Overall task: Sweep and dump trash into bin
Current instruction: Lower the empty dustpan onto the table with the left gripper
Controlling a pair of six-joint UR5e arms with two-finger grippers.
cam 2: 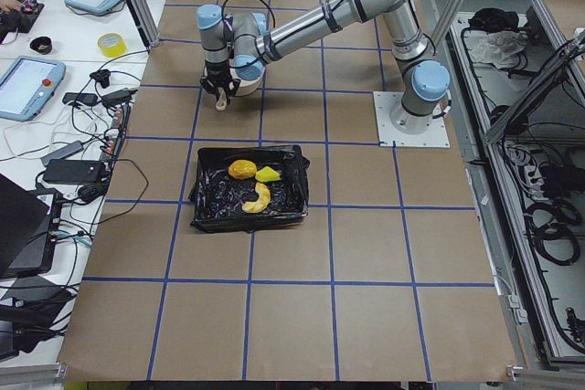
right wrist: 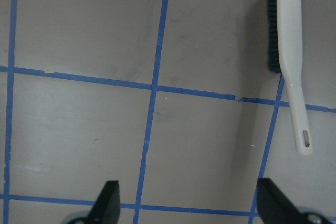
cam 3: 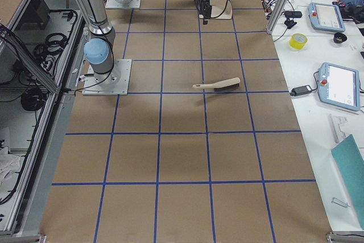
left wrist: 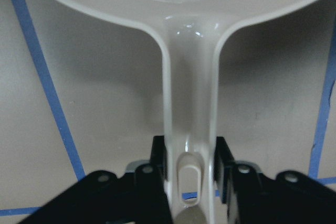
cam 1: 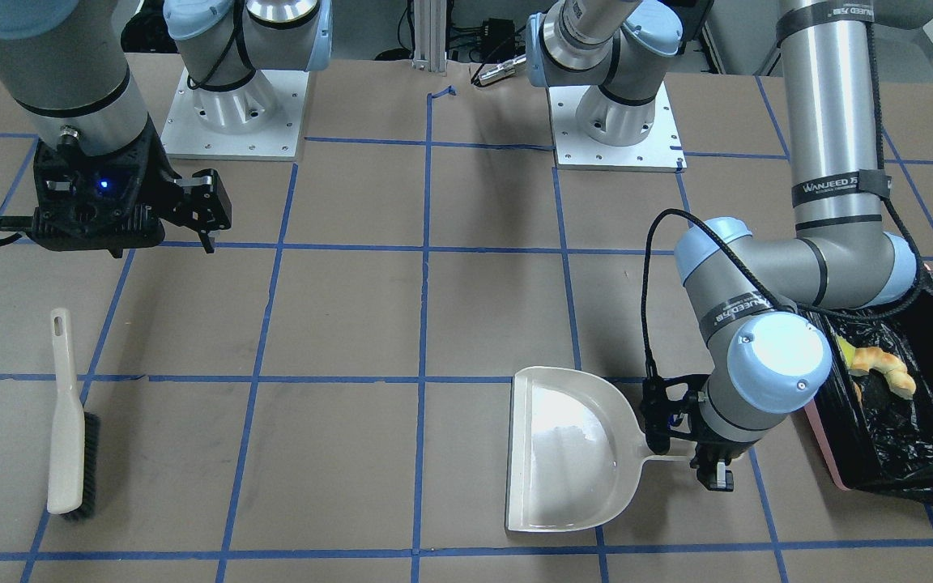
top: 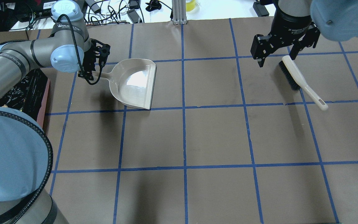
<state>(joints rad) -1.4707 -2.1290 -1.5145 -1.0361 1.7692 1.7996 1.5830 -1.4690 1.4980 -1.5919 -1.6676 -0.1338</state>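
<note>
The trash lies in the bin (cam 2: 206, 205), a pink box with a black bag: an orange lump (cam 2: 241, 169), a yellow sponge wedge (cam 2: 269, 173) and a tan bread-like piece (cam 2: 259, 198), which also shows in the front view (cam 1: 888, 368). My left gripper (cam 1: 685, 457) is shut on the handle of the beige dustpan (cam 1: 568, 453), which is held empty just above the table beside the bin. In the left wrist view the fingers (left wrist: 157, 156) press both sides of the handle (left wrist: 189, 108). My right gripper (top: 277, 56) is open and empty, held above the table near the brush (top: 300, 77).
The brush (cam 1: 70, 429) lies on its side on the table, bristles (right wrist: 272, 30) toward my left. The bin's pink wall (cam 1: 827, 441) is under my left arm's elbow. Both arm bases (cam 1: 232, 113) stand at the robot's edge. Blue tape lines cross the brown table.
</note>
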